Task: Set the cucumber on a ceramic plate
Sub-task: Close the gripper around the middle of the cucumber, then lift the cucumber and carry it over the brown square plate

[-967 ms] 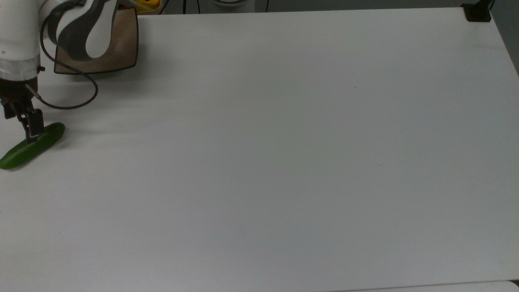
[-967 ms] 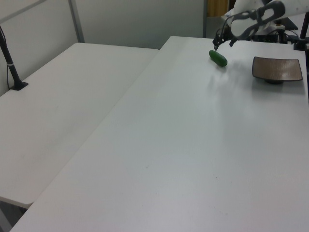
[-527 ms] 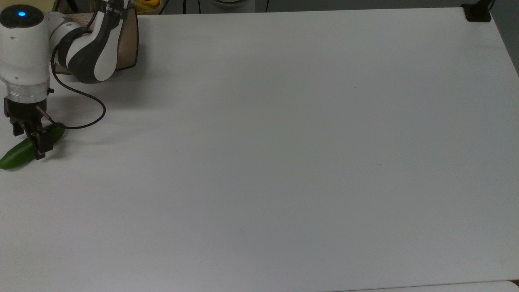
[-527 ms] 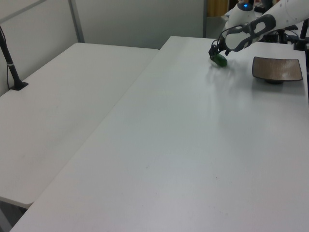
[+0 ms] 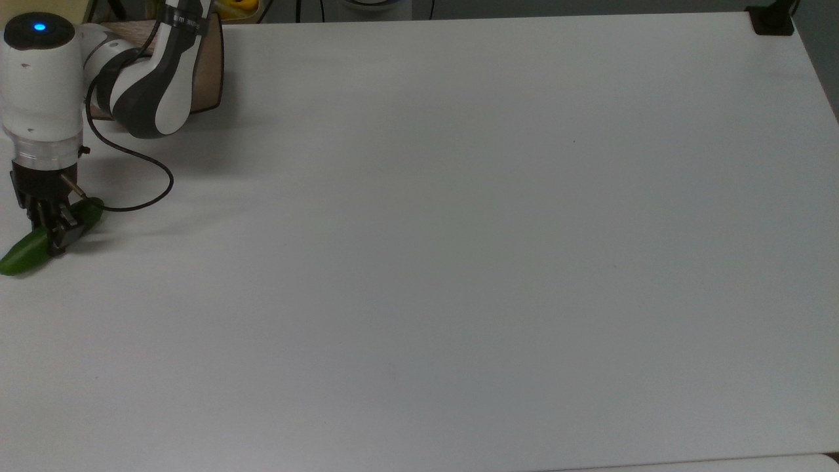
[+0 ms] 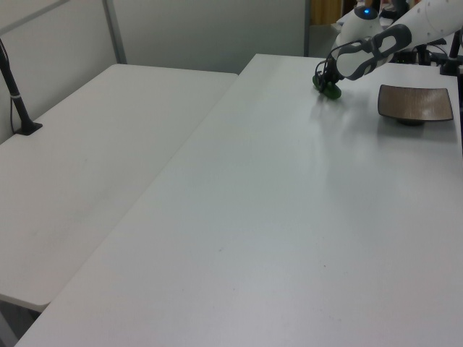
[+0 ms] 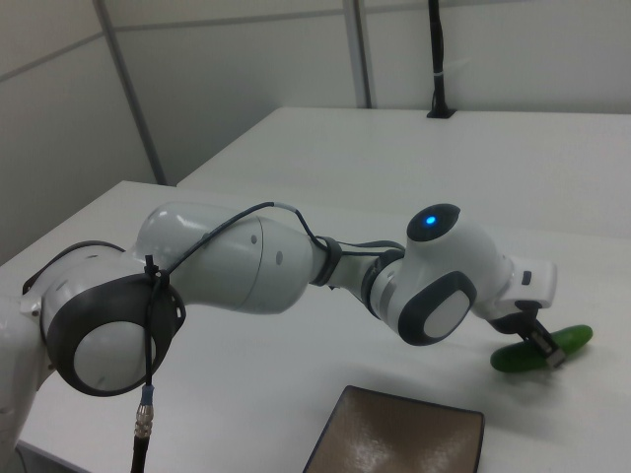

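Change: a second ago my black two-finger gripper (image 5: 56, 235) hung just above the small dark green cucumber (image 5: 27, 252) with its fingers spread; half a second ago it had dropped around it; now I sit lower still and the fingers have drawn in. The cucumber itself lies where it lay.
Jaws: pinching the cucumber a little past its middle, one finger on each side.
Plate: the square glossy tan-brown ceramic plate with a dark rim (image 6: 415, 103) holds nothing. In the top view my white and grey arm (image 5: 154, 78) covers most of it.
Cucumber: smooth, rounded at both ends, lying flat and slantwise on the white table (image 5: 459, 229) near the top view's left edge, well apart from the plate. In the right view its far end (image 7: 572, 338) sticks out beyond my fingers, with the plate (image 7: 399, 437) nearer the camera.
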Tool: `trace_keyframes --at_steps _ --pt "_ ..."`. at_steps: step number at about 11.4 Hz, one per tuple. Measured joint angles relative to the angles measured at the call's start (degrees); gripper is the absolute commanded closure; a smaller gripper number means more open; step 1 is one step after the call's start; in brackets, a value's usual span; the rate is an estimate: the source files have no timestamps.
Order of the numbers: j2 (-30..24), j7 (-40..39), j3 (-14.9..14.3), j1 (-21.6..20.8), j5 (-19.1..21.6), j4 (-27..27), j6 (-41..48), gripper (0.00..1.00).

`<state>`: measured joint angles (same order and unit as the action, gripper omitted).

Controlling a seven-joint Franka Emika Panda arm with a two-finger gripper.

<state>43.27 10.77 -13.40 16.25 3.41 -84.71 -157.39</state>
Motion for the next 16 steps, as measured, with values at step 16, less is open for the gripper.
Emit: trace_keyframes --at_steps 16 --pt "-33.31 -24.26 0.82 2.76 -0.11 -24.73 17.72 0.76"
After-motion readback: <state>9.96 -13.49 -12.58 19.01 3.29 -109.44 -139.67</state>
